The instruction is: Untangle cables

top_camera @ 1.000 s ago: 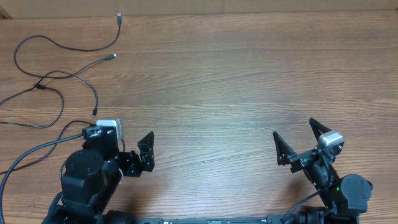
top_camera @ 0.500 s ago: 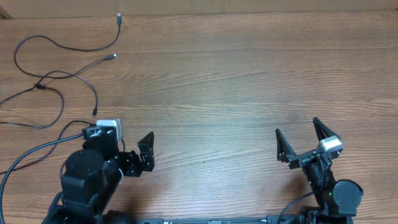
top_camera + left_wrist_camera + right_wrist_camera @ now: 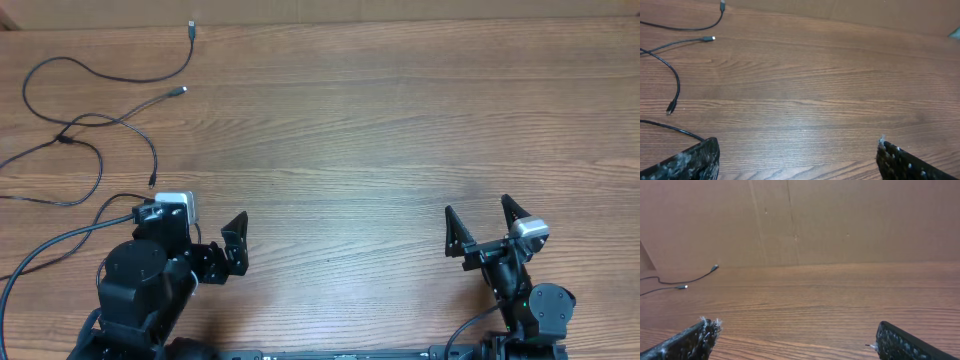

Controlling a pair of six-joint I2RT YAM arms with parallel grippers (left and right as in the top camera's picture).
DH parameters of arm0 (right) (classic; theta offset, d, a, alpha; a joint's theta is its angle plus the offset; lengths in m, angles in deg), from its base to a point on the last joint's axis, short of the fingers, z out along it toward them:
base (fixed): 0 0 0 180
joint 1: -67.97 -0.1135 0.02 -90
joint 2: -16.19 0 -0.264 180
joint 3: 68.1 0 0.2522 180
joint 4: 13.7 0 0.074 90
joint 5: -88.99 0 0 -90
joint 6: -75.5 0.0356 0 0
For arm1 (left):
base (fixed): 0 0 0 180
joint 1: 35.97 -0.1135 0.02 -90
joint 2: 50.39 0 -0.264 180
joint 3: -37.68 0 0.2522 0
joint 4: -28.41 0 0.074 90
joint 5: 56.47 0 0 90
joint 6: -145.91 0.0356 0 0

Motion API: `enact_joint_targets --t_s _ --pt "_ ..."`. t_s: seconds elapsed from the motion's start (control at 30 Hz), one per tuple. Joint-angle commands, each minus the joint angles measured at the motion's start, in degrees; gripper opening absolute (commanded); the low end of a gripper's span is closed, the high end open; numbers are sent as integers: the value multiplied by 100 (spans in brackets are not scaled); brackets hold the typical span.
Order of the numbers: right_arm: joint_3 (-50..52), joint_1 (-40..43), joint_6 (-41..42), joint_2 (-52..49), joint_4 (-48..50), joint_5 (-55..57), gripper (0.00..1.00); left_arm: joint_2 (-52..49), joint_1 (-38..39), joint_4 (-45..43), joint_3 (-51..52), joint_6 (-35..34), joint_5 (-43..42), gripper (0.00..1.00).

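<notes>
The cables (image 3: pixel 65 137) lie as loose thin black strands at the table's far left, crossing at a small knot. Their plug ends rest apart, one at the back edge (image 3: pixel 191 27), one silvery (image 3: pixel 180 91) and one nearer my left arm (image 3: pixel 152 182). My left gripper (image 3: pixel 192 222) is open and empty, just in front of the nearest strand. The left wrist view shows the strands (image 3: pixel 710 38) at its upper left, beyond the jaws (image 3: pixel 797 157). My right gripper (image 3: pixel 480 212) is open and empty at the front right, far from the cables. The right wrist view shows two plug ends (image 3: pixel 684 286) far off to the left of the jaws (image 3: pixel 797 337).
Thicker black arm wires (image 3: pixel 40 250) run off the left edge beside my left arm. A brown cardboard wall (image 3: pixel 800 220) stands along the table's back edge. Bare wood table (image 3: pixel 350 140) spans the middle and right.
My right gripper has moved down toward the table and turned slightly, still open. The left arm and the cables have not moved.
</notes>
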Motion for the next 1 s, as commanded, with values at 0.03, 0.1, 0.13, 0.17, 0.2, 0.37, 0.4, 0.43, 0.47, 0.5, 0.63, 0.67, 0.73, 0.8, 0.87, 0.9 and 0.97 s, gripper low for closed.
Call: enact_joint_targets --t_s 0.03,0.1,0.13,0.17,0.2,0.37,0.4,0.43,0.47,0.5,0.63,0.67,0.73,0.8,0.87,0.9,0.97 --pt "63 -33 72 50 46 83 100 -9 37 -9 -98 -52 81 100" --pt "63 -33 72 50 48 83 100 -9 37 -9 -98 -52 81 100" --pt "63 -33 70 50 46 114 100 -9 37 -9 -98 -52 81 99" --pt "63 -31 72 50 28 144 100 -9 37 -9 -98 -52 81 100" --pt "63 -31 70 50 26 146 100 -9 37 -9 -98 -52 81 100" --pt "63 -33 70 50 15 197 100 -9 37 -9 -98 -52 81 99" --pt "63 -33 72 50 11 210 100 -9 37 -9 -98 -52 81 100" --pt "63 -33 70 50 9 212 100 -9 37 -9 -98 -52 81 99" --pt "63 -33 70 50 7 212 100 -9 37 -9 -98 -52 81 100" --pt "63 -33 70 50 7 214 100 -9 37 -9 -98 -52 81 100" --pt "63 -33 70 50 2 232 100 -9 37 -9 -98 -52 81 100" --pt "63 -33 72 50 2 232 100 -9 37 -9 -98 -52 81 100" --pt "63 -33 70 50 0 245 100 -9 37 -9 -98 -52 81 99" --pt "61 -33 70 50 -13 317 100 -9 37 -9 -98 -52 81 100" --pt "59 -33 55 50 -20 402 100 -9 37 -9 -98 -52 81 100" --pt "59 -33 24 50 -22 424 100 -9 37 -9 -98 -52 81 99" --pt "59 -33 26 50 -35 494 100 -9 37 -9 -98 -52 81 100"
